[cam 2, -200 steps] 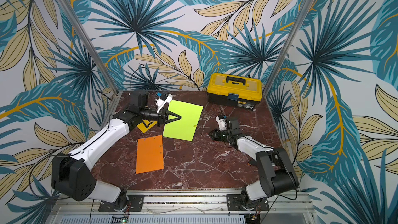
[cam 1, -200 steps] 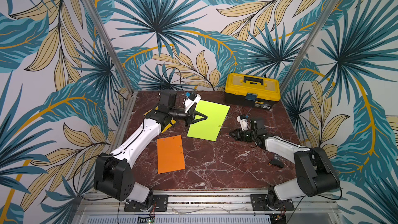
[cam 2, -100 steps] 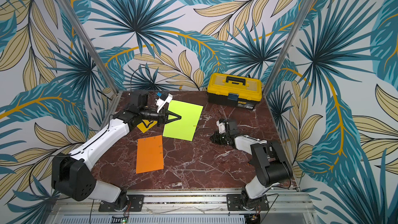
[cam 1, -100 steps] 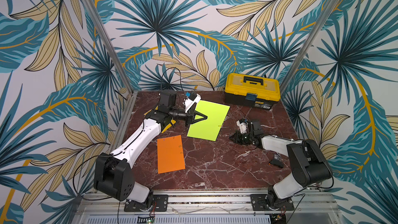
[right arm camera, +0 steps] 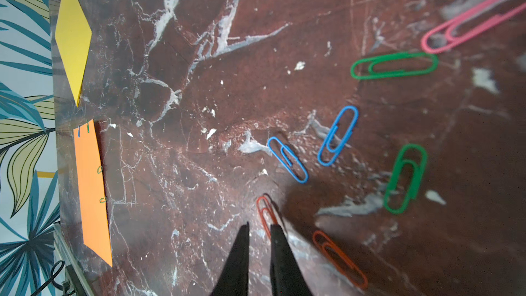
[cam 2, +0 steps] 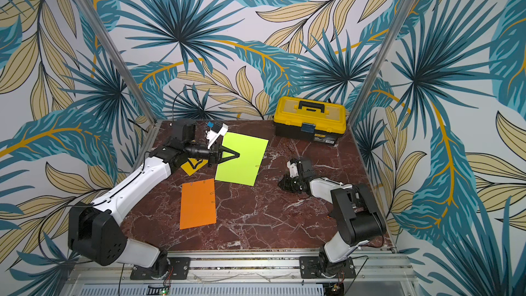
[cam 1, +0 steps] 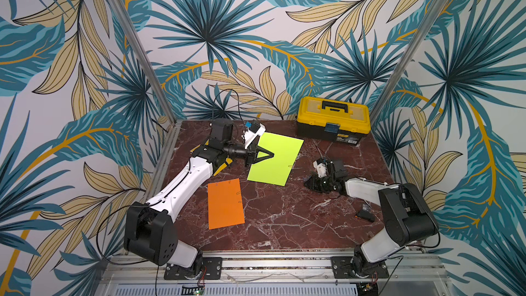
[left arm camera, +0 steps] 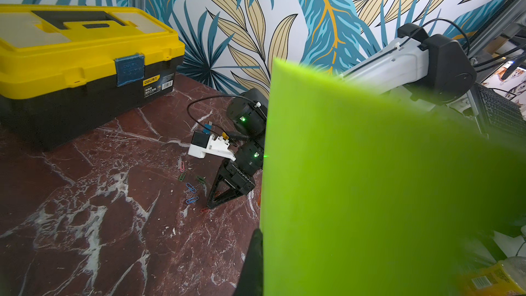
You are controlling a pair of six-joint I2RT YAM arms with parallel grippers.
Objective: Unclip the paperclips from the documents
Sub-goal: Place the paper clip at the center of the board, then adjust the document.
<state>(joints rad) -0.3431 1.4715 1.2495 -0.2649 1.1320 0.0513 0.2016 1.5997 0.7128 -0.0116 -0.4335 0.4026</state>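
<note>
My left gripper (cam 1: 271, 155) is shut on the far-left edge of the lime green document (cam 1: 274, 159), which fills much of the left wrist view (left arm camera: 384, 180). One paperclip (cam 1: 290, 166) sits on its right edge. The orange document (cam 1: 225, 203) lies flat at front left with several paperclips (right arm camera: 99, 169) on its edges. The yellow document (cam 2: 193, 165) lies partly under the left arm. My right gripper (right arm camera: 259, 224) hovers low over the table, its jaws slightly open and empty. A red paperclip (right arm camera: 266, 212) lies at its tip among several loose clips (right arm camera: 287, 159).
A yellow-and-black toolbox (cam 1: 333, 121) stands at the back right. A small black object (cam 1: 365, 215) lies by the right arm's base. Metal posts frame the back corners, and a rail runs along the table's front edge.
The right arm has folded and carried its gripper slightly toward the front and lower over the table. The left arm and the green sheet have not moved.
</note>
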